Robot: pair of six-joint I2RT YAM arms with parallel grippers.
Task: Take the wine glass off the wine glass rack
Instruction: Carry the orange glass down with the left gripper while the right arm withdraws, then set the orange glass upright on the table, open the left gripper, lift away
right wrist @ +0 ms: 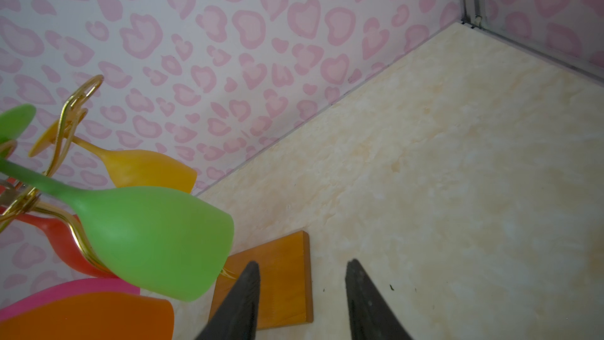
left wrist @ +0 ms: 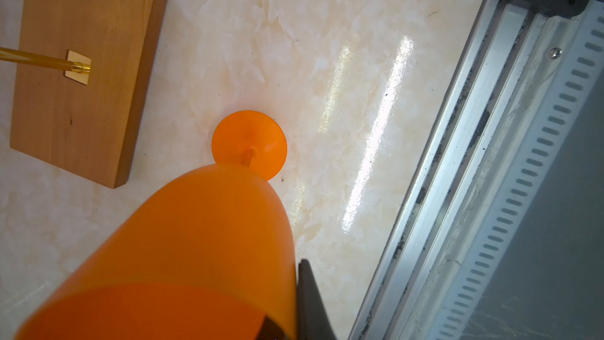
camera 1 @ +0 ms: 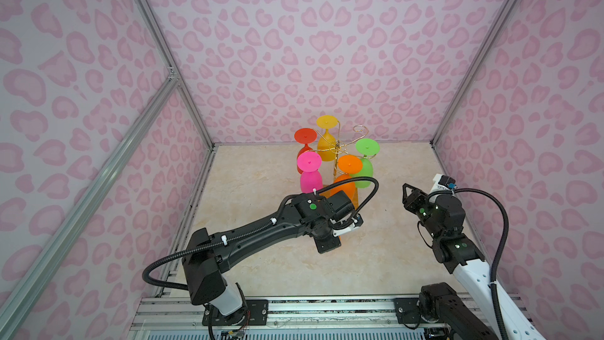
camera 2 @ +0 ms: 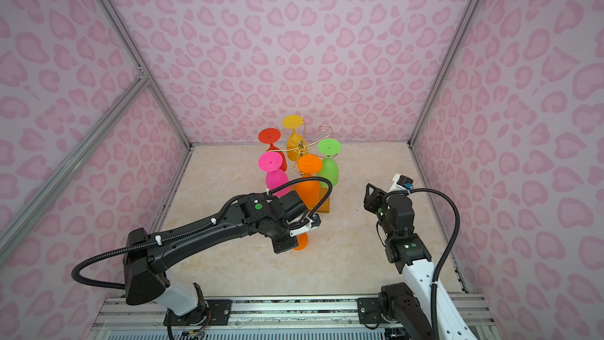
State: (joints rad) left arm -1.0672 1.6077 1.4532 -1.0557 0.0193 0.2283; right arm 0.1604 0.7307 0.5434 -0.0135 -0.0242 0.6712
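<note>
Left of the rectangular brown wooden base [left wrist: 98, 11], the black left arm stretches in over the table. Its left gripper [camera 2: 283, 243] points down just in front of that base, jaws clamped on the bowl of a frosted orange wine glass [left wrist: 202, 240]. One black finger [left wrist: 309, 292] presses the bowl's side; the other is hidden. Above the base, the thin gold wire wine glass rack [camera 1: 338, 149] hangs five more frosted glasses upside down by their feet: red glass [camera 1: 305, 135], pink glass [camera 1: 309, 161], yellow glass [camera 1: 327, 122], second orange glass [camera 1: 349, 164] and green glass [camera 1: 367, 147]. A sixth curled arm [camera 1: 359, 130] stands free at the back right. The left wrist and its ribbed black cable [camera 1: 376, 188] cover the lower pink and orange bowls in both top views. Right of the base, the right gripper [right wrist: 302, 299] hovers with jaws apart around nothing, near the green bowl. The table [camera 1: 261, 273] is glossy cream marble; the walls [camera 1: 327, 44] carry pink heart-like spots between aluminium frame bars [camera 1: 484, 47]. The held glass is off the rack, upright, its round foot [left wrist: 250, 143] down by the table near the base's front edge. I cannot tell whether it touches.
</note>
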